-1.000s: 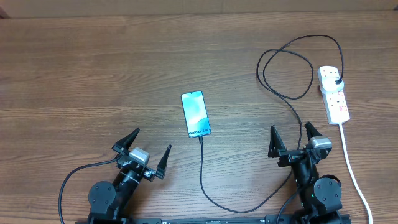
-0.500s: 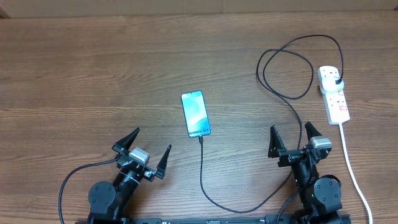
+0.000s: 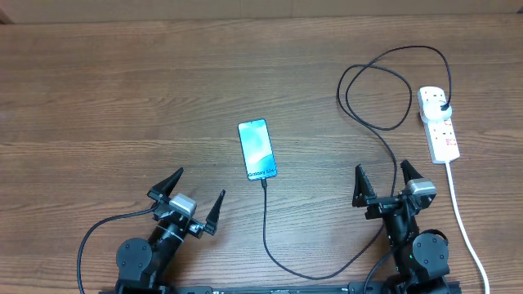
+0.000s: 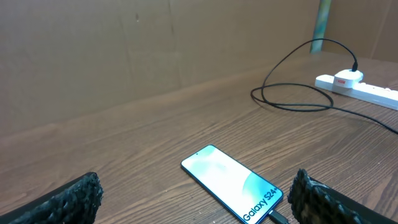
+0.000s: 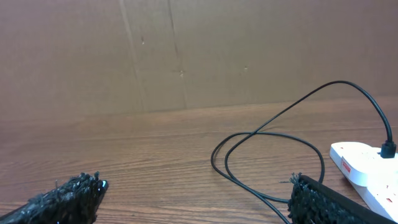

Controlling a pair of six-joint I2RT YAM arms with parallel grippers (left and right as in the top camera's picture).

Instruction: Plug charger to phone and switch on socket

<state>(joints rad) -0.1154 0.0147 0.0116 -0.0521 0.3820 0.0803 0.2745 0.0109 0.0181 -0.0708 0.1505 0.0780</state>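
Apparently the charger (image 3: 264,216) meets the phone (image 3: 257,150); next the right gripper (image 3: 381,166), jaws spread like the left gripper (image 3: 200,184), must press the far-right socket (image 3: 442,133) switch.

Wood-grain table (image 3: 122,82) — brown, evenly lit. Plain cardboard wall (image 5: 186,50) behind it — greenish post (image 4: 323,18) at one end.

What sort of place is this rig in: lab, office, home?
Probably a lab test bench: plain cardboard panels stand behind a wood-grain table, and the only items laid out are a Galaxy phone, a black charger cable and a white power strip.
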